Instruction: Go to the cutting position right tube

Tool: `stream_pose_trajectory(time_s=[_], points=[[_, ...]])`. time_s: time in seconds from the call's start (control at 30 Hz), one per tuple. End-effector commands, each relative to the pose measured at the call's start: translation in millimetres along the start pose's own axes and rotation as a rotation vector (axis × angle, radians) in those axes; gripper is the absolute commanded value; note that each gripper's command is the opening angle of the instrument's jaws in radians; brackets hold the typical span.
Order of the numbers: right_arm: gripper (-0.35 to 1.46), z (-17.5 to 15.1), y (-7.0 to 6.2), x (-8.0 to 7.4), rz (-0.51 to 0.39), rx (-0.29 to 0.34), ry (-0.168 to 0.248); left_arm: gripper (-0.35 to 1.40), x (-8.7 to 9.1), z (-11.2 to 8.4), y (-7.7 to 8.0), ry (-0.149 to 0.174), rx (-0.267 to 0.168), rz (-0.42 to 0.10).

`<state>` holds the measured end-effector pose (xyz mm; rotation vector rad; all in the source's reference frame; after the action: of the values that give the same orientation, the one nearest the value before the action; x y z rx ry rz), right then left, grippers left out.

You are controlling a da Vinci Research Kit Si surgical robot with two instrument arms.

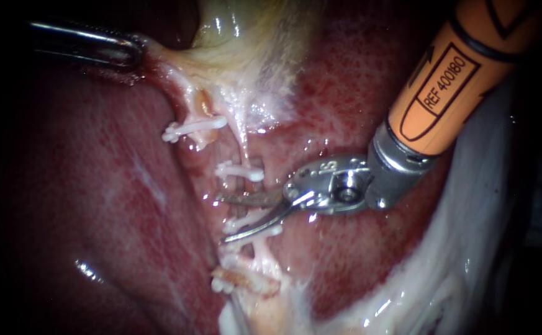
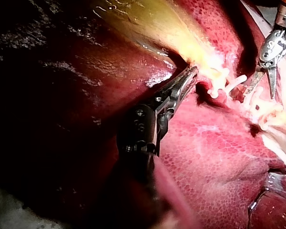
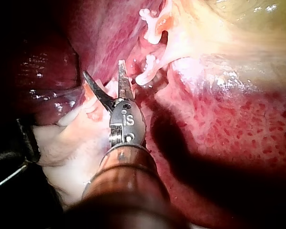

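Note:
My right instrument (image 1: pixel 223 218), on an orange shaft from the upper right, ends in two blades that stand open. They straddle the right tube (image 1: pixel 246 149), which runs down from the pale gallbladder (image 1: pixel 246 37). The upper blade lies across it just below a white clip (image 1: pixel 239 170); the lower blade lies over another clip (image 1: pixel 252 224). In the right wrist view the open blades of my right instrument (image 3: pixel 104 69) spread beside a clip (image 3: pixel 148 69). At the upper left my left instrument (image 1: pixel 125 53) is shut on the gallbladder's edge, pulling it taut. The left wrist view shows those jaws (image 2: pixel 188 78) closed on pale tissue.
Dark red liver (image 1: pixel 97 205) fills the left and centre. A further clip (image 1: pixel 193 129) sits on the left tube and another clip (image 1: pixel 233 282) lies low down. White fatty tissue (image 1: pixel 469 248) runs along the right.

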<state>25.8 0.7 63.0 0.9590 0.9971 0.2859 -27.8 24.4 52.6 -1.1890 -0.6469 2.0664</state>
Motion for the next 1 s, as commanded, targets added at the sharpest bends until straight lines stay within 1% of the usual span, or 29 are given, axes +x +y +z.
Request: stream_pose_trajectory(time_s=[0.03,0.17,0.33,0.47,0.57,0.8,1.0], points=[[1.45,0.0,-0.1,0.0,-0.001,0.001,0.0,-0.35,0.0,0.0,0.0,0.0,-0.001,0.0],[1.45,-0.5,-0.6,-0.2,0.004,0.003,0.003,-0.35,0.0,0.0,-0.1,0.0,-0.001,0.0],[1.45,-2.3,-1.4,-0.8,0.01,-0.008,0.0,-0.35,-0.1,-0.1,-0.1,0.0,-0.002,0.001],[1.43,-3.9,-1.5,-1.6,0.016,-0.023,-0.012,-0.35,-0.1,-0.2,-0.2,0.0,-0.002,0.0],[1.43,-4.7,-1.1,-2.2,0.022,-0.031,-0.022,-0.35,-0.1,-0.2,-0.2,0.0,-0.002,0.0],[1.43,-5.3,0.1,-3.2,0.032,-0.034,-0.026,-0.35,-0.1,-0.2,-0.2,0.0,-0.002,0.0],[1.43,-5.5,1.7,-4.2,0.045,-0.038,-0.028,-0.35,-0.1,-0.3,-0.2,0.0,-0.002,0.0]])
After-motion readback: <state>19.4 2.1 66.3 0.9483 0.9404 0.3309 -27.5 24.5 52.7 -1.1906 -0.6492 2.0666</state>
